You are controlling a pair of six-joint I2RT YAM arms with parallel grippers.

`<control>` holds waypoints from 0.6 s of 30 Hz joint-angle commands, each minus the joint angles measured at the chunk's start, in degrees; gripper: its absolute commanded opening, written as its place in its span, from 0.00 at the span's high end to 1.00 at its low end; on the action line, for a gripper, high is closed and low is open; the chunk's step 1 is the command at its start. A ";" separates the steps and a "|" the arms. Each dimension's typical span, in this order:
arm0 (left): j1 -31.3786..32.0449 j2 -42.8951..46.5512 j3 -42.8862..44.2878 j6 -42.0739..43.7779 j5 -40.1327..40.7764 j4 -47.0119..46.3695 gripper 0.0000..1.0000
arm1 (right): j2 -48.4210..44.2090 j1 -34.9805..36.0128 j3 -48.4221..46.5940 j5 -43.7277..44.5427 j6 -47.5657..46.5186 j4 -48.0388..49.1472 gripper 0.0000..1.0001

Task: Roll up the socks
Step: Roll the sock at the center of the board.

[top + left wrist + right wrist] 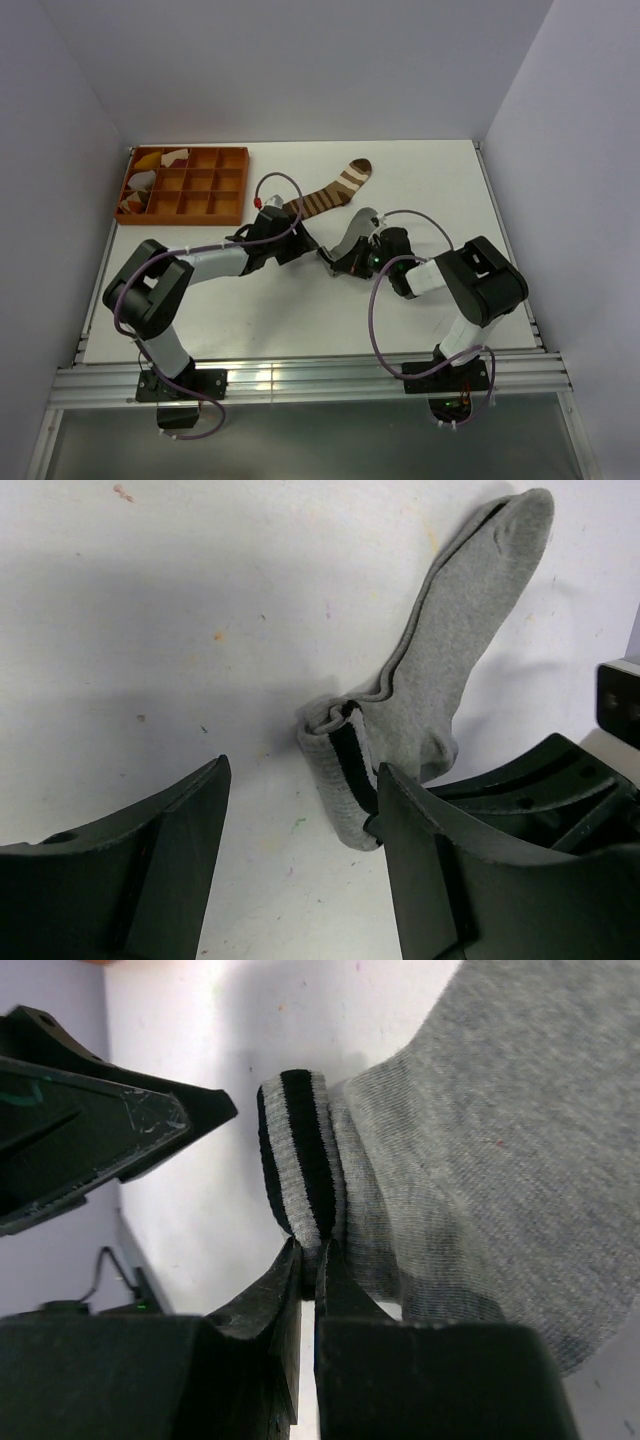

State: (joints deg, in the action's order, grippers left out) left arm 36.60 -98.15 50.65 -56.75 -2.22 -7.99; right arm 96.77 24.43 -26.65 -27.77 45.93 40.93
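The grey sock (500,1130) lies on the white table, its dark-striped cuff (300,1150) folded over. My right gripper (315,1252) is shut on the lower edge of that cuff. In the left wrist view the grey sock (455,630) runs up to the right, with its folded cuff end (340,780) against the inner side of my right finger (450,870). My left gripper (303,770) is open with the folded cuff end between its fingers. From above, both grippers meet at the table's middle, left (308,248) and right (335,262). The brown sock (330,192) with white stripes lies flat behind them.
An orange compartment tray (215,185) stands at the back left, with yellow and white cloth pieces (150,170) in its left cells. Grey walls close in the table on three sides. The left gripper's black body (90,1130) shows close by in the right wrist view.
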 commanded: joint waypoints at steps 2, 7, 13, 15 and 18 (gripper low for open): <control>1.54 -1.51 1.46 -0.03 -0.51 -2.56 0.34 | 1.14 -1.48 2.66 -3.87 8.47 7.32 1.00; 2.42 -4.67 3.48 -0.29 -0.77 -2.12 0.36 | 2.63 -1.93 4.68 -2.91 12.06 9.78 1.00; 3.92 -7.06 4.89 -0.47 -0.77 -1.94 0.39 | 6.06 -2.10 6.26 -4.22 15.50 16.02 1.00; 4.36 -7.23 4.81 -0.38 -0.51 -1.86 0.41 | 6.85 -2.19 6.44 -4.40 15.50 16.90 1.00; 4.62 -7.49 4.72 0.24 -0.51 -1.24 0.47 | 6.76 -2.36 6.70 -4.14 15.50 17.43 1.00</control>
State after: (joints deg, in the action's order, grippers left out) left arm 40.62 -104.77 54.13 -56.82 -2.72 -9.15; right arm 102.61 22.46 -20.97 -31.62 60.66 56.12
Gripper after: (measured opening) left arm 0.545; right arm 0.049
